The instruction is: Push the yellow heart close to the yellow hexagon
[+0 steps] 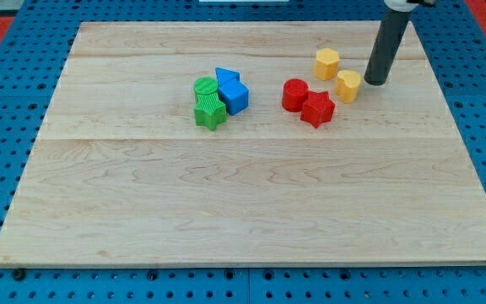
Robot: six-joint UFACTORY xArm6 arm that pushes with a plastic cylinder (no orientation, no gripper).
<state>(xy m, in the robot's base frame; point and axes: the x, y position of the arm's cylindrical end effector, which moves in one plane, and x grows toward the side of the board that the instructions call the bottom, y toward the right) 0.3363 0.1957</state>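
The yellow hexagon (326, 62) lies on the wooden board at the view's upper right. The yellow heart (348, 85) lies just below and to the right of it, a small gap apart. My tip (375, 82) stands on the board right beside the heart, on its right side, close to touching it. The rod rises from there toward the view's top right.
A red round block (294, 95) and a red star (317, 109) sit together just left of and below the heart. Further left is a cluster: a green round block (205, 87), a green star (210, 112), a blue triangle (226, 78) and a blue cube (234, 97). The board's right edge (467, 152) is near.
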